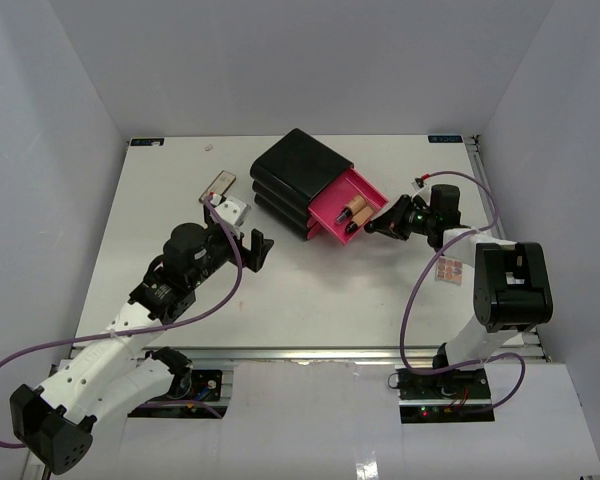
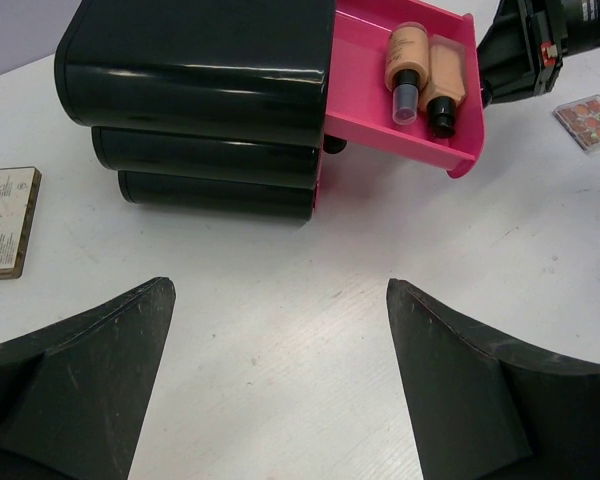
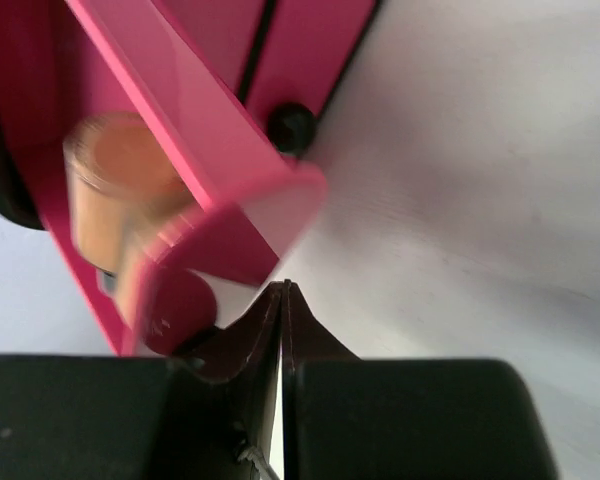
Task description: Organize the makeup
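Observation:
Two beige foundation bottles (image 1: pixel 354 211) with dark caps lie side by side in the open pink drawer (image 1: pixel 365 190) of the black box (image 1: pixel 298 170). The left wrist view shows the bottles (image 2: pixel 412 55) in that drawer (image 2: pixel 360 90). My right gripper (image 1: pixel 373 226) is shut with nothing in it, its tip (image 3: pixel 283 290) just at the drawer's front panel (image 3: pixel 205 170). My left gripper (image 1: pixel 246 234) stands open over bare table, in front of the box (image 2: pixel 200 90), with nothing between its fingers (image 2: pixel 130 340). A slim tan-and-silver case (image 1: pixel 220 185) lies left of the box. A flat palette (image 1: pixel 448 270) lies at the right.
The box has two more drawers, both closed, under the open one. White walls close in the table (image 1: pixel 310 290) on three sides.

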{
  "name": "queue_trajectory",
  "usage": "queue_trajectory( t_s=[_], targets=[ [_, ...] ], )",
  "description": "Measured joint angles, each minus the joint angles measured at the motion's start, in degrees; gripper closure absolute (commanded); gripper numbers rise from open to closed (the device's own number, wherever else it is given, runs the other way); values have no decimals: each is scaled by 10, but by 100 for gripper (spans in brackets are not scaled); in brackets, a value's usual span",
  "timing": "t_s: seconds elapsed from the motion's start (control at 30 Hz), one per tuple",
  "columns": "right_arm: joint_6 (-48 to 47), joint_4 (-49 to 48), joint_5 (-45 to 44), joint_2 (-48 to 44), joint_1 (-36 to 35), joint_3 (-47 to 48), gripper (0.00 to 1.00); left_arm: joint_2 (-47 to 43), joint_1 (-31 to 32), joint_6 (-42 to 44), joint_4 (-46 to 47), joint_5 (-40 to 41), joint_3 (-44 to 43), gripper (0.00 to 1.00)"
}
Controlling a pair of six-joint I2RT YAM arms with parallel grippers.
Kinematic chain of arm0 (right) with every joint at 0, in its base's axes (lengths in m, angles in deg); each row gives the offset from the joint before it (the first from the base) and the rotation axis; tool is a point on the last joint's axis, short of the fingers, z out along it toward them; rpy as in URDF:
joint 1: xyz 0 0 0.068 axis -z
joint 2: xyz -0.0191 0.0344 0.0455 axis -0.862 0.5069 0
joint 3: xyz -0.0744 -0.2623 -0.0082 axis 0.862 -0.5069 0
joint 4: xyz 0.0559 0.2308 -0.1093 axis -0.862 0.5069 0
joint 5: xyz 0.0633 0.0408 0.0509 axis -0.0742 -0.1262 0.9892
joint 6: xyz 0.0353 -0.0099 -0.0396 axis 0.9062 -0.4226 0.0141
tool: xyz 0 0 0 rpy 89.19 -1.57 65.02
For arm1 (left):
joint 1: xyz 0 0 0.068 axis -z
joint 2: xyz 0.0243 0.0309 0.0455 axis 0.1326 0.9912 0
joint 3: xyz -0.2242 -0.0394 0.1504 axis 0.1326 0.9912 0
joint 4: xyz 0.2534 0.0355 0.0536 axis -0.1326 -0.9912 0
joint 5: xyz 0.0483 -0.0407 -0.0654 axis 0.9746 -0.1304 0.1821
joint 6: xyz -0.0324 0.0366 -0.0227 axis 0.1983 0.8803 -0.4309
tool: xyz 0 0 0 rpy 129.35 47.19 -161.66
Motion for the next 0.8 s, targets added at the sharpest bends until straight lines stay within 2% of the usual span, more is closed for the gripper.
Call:
queue_trajectory(
  t_s=[0.13, 0.3, 0.63, 0.8],
  targets=[
    [24, 3, -3, -1, -19, 33, 92, 1, -2, 7, 0, 0, 0, 2],
    [24, 11, -13, 0, -55, 122, 92, 1, -4, 12, 0, 0, 0, 2],
    [35, -22, -13, 113, -95, 254, 92, 2, -7, 15, 0, 0, 0, 2],
    [28, -44, -13, 127, -95, 268, 92, 2, -8, 17, 0, 0, 0, 2]
  ],
)
